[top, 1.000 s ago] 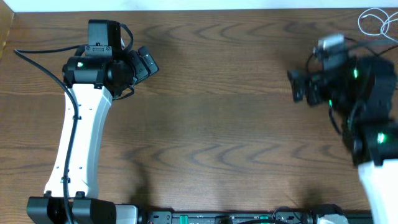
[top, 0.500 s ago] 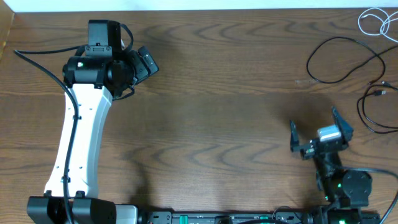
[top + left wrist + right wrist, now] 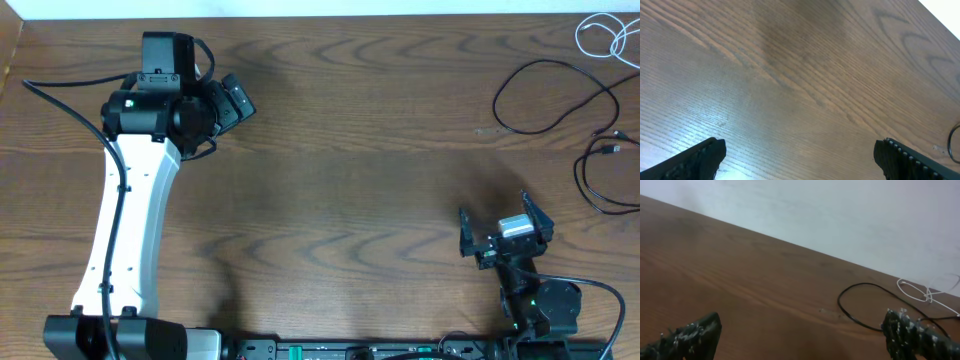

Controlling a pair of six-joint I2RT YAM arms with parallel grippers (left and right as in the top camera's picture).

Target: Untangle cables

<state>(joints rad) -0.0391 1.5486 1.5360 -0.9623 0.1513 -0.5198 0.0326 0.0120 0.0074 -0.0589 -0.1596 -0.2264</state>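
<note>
Overhead: two thin black cords and a looped white cord lie close together at the brown wooden worktop's far right, the black ones seemingly touching.

The left end effector and right end effector sit well clear, probably parked.

Left wrist: fingers splayed, empty, over bare wood.

Right wrist: fingers splayed, empty, cords ahead untouched.

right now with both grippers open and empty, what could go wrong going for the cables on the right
1. The thin black looped cable and the other black cord beside it lie close together; the open right gripper might snag both and knot them.
2. The thin white coiled cord sits in the brown wooden table's far corner, partly out of overhead view; a tug could pull it off.
</note>
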